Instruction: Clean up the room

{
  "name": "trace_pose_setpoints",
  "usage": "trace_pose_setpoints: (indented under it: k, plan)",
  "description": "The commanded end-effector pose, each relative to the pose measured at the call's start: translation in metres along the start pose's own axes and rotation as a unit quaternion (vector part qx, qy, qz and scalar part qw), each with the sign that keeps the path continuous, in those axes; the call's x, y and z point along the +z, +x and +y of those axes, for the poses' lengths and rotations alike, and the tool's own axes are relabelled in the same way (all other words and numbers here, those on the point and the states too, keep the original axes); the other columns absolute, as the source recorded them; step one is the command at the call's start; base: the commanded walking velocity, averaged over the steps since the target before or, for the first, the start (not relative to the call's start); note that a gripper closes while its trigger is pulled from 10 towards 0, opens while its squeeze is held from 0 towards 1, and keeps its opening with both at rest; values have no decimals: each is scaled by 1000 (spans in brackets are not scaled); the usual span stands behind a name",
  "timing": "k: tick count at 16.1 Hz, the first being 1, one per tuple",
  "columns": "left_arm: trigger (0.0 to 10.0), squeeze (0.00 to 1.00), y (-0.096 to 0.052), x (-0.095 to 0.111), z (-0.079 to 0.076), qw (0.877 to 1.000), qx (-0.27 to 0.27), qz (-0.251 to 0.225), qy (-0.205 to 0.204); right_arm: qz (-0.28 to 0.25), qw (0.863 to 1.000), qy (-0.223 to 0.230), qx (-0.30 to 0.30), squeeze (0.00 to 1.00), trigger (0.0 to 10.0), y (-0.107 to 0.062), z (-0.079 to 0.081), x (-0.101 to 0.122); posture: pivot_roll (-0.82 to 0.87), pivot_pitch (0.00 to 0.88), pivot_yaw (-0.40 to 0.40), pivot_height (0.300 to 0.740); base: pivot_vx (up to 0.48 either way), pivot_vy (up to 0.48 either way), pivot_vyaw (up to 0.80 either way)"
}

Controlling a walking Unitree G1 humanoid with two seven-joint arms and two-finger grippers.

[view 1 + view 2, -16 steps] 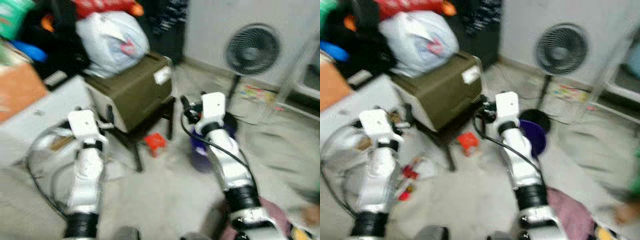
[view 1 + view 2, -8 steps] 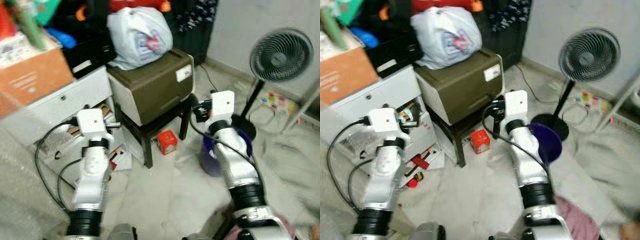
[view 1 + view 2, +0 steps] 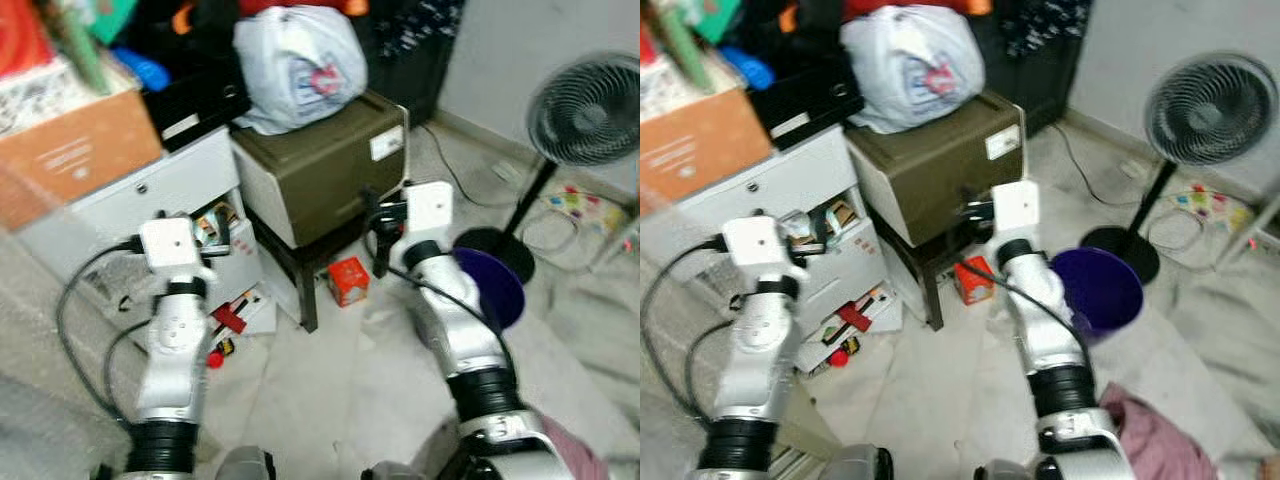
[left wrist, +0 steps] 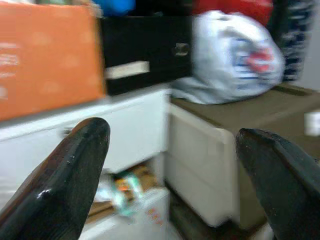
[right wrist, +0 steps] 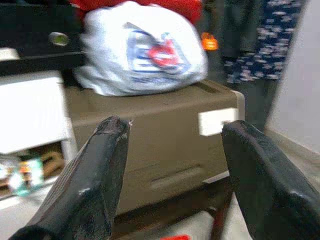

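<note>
Open floor (image 3: 330, 390) between the two arms, passable. Ahead it's blocked: olive cabinet (image 3: 325, 165) on a dark stool (image 3: 300, 275), white plastic bag (image 3: 298, 62) on top. Small red box (image 3: 348, 281) on the floor just beside the stool leg. Left side: white drawer unit (image 3: 150, 205), lower drawer pulled out, clutter spilling onto the floor. Right side: purple bucket (image 3: 1098, 293) close by the right arm, fan (image 3: 1210, 110) behind it, cables on the floor near its base. Both pincers spread, nothing between the fingers
</note>
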State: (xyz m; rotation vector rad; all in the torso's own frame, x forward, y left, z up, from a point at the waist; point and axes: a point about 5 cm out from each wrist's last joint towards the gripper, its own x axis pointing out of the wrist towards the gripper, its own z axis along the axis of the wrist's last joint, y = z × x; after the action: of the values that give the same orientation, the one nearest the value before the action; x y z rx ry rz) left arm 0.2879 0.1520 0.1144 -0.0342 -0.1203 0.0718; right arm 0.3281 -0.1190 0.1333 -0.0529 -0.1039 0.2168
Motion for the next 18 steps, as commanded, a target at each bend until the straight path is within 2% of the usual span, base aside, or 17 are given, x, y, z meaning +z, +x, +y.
trace_pose_setpoints:
  k: [1, 10, 13, 16, 18]
  plan:
    - [10000, 0, -1, 4, 2, 1000, -4, -10, 3, -2, 1000, 0, -2, 0, 10000, 1, 0, 2, -53, 18, 1, 740, 304, 0, 0]
    - [10000, 0, -1, 3, 2, 1000, -9, -6, -4, 0, 1000, 0, -3, 0, 10000, 1, 1, 0, -54, 21, 5, 740, 324, 0, 0]
    - [10000, 0, -1, 5, 1, 1000, -7, -15, -16, 0, 1000, 0, -2, 0, 10000, 1, 2, 0, -53, 22, 5, 740, 0, 0, 0]
    - [10000, 0, -2, 4, 2, 1000, -3, -12, -10, -1, 1000, -4, 3, 0, 10000, 0, 3, -1, -53, 22, 4, 740, 0, 0, 0]
    - [10000, 0, -2, 4, 1, 1000, -3, -12, -10, -1, 1000, -8, 5, 0, 10000, 0, 3, 0, -53, 21, 2, 740, 0, 0, 800]
